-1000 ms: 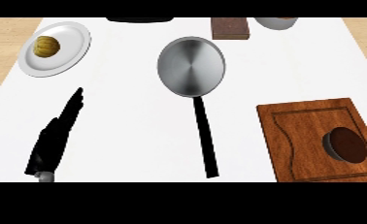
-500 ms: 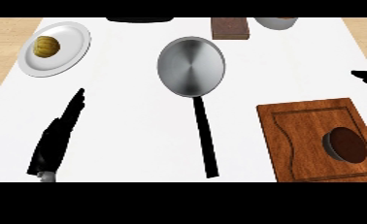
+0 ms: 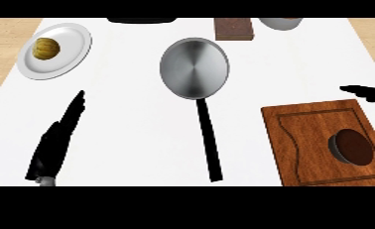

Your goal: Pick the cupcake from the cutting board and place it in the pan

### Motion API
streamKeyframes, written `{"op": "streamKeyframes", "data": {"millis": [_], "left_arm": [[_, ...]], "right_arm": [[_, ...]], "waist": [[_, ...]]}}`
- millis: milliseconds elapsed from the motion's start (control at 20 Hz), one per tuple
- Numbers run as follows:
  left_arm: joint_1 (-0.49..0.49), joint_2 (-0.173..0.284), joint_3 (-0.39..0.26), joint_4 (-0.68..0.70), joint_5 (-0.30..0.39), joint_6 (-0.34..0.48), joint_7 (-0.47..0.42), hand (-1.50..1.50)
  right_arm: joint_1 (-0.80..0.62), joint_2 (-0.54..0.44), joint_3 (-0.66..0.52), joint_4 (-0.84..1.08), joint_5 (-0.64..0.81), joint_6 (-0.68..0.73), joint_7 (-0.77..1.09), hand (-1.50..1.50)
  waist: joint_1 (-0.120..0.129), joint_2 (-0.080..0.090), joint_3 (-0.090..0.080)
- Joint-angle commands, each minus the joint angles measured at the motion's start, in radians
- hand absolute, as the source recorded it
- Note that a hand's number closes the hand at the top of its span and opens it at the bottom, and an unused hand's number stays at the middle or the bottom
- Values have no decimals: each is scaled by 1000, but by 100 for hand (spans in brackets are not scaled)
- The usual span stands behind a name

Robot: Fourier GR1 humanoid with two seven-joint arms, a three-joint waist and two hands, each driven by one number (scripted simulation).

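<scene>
At the counter's right edge, the right hand (image 3: 359, 91) is sliding farther into view above the cutting board (image 3: 307, 124); its finger spread cannot be told. Its approach is starting: the cupcake (image 3: 353, 146) is sitting untouched there, the pan (image 3: 194, 68) empty. The left hand (image 3: 57, 141) is resting, fingers straight. No writing is showing.

You are not seeing any readable text, label, brand, number or sign here: nothing is printed on the pan (image 3: 194, 68), the cutting board (image 3: 307, 124), the plate (image 3: 70, 49) or the table (image 3: 139, 124).
</scene>
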Motion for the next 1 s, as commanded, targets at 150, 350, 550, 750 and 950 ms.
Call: {"op": "streamKeyframes", "data": {"millis": [150, 350, 550, 750, 950], "left_arm": [[-20, -21, 38, 18, -13, -29, -5, 0], [37, -28, 47, -12, -18, -35, -36, 0], [2, -40, 70, 9, -18, -66, -25, 0], [47, -84, 12, -43, -79, -38, 12, 0], [43, -31, 82, -100, -47, -100, 51, 0]], "right_arm": [[-57, 71, 7, 58, 97, 66, 21, -150], [17, 63, 6, 24, 144, 72, 37, -150], [-8, 139, -3, 13, 185, 77, 95, -150], [49, 124, -13, 21, 230, 91, 60, -150], [70, 147, -32, -17, 256, 119, 65, -150]], "waist": [[3, 2, 0], [1, 1, 0], [0, 1, 0], [-1, 0, 0], [-1, -1, 0]]}}
